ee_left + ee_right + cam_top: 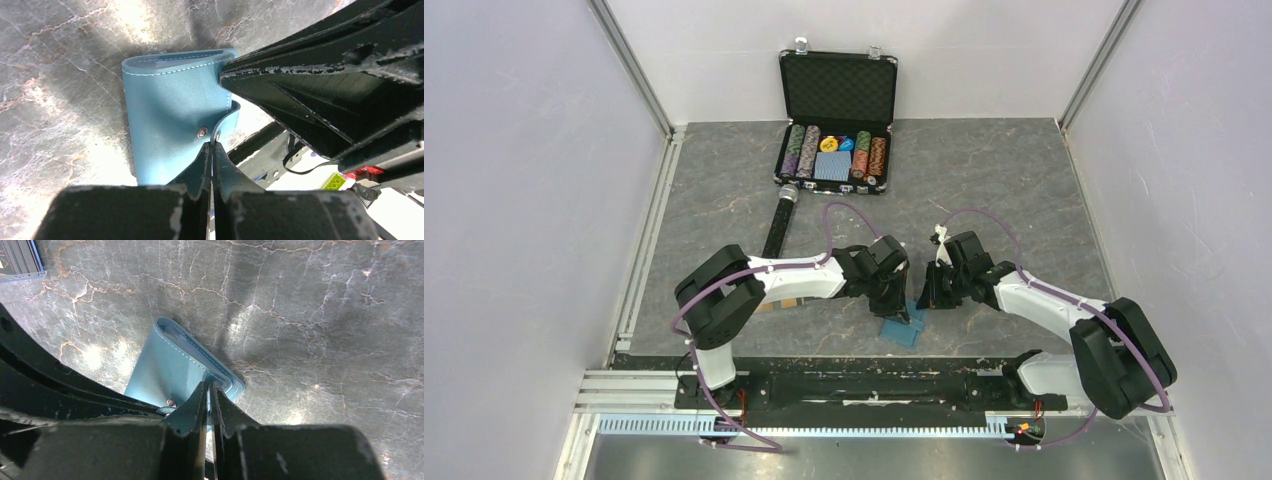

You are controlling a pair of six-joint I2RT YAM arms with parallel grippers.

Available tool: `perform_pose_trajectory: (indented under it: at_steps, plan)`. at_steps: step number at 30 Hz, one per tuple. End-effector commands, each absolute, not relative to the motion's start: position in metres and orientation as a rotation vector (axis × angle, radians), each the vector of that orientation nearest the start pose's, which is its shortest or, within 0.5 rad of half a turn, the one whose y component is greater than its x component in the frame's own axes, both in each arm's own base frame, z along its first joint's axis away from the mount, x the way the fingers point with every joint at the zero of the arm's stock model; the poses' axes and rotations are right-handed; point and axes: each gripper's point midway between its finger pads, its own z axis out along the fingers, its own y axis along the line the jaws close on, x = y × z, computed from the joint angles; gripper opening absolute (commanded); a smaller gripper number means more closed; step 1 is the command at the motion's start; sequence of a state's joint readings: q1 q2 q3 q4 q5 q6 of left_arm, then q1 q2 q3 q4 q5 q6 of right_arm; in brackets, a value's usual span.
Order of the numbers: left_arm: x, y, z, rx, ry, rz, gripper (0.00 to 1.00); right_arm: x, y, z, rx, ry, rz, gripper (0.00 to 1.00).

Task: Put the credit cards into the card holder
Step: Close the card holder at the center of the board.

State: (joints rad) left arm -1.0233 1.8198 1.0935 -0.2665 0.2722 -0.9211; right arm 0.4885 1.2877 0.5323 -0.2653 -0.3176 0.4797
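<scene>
You are pinching the snap tab (226, 124) of the teal card holder (170, 115) in your left gripper (212, 148), while your right gripper (209, 384) is clamping its edge.

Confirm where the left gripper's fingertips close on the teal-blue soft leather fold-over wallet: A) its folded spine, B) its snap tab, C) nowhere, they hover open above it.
B: the left wrist view shows the left gripper shut on the snap tab of the wallet.
</scene>
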Motion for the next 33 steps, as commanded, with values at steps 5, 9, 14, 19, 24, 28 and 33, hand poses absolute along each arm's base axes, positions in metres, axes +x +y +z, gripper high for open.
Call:
perform_pose_trajectory:
  at_steps: [5,9,14,19,24,28,33]
  plan:
    - [0.164,-0.393,0.062,0.3,2.799,-0.856,0.02,0.177,0.167,0.003,-0.161,2.776,0.631,0.07]
    - [0.165,-0.392,0.058,0.309,2.811,-0.823,0.02,0.177,0.167,0.003,-0.167,2.776,0.63,0.07]
    - [0.165,-0.391,0.049,0.31,2.831,-0.805,0.02,0.178,0.169,0.006,-0.185,2.762,0.643,0.07]
    - [0.164,-0.382,0.038,0.309,2.862,-0.729,0.02,0.181,0.173,0.013,-0.238,2.725,0.676,0.04]
    - [0.164,-0.377,0.028,0.289,2.88,-0.684,0.02,0.185,0.175,0.021,-0.268,2.687,0.691,0.0]
    - [0.164,-0.377,0.023,0.286,2.891,-0.669,0.02,0.184,0.178,0.025,-0.292,2.673,0.715,0.0]
    - [0.165,-0.374,0.02,0.267,2.892,-0.645,0.02,0.188,0.19,0.045,-0.329,2.58,0.807,0.0]
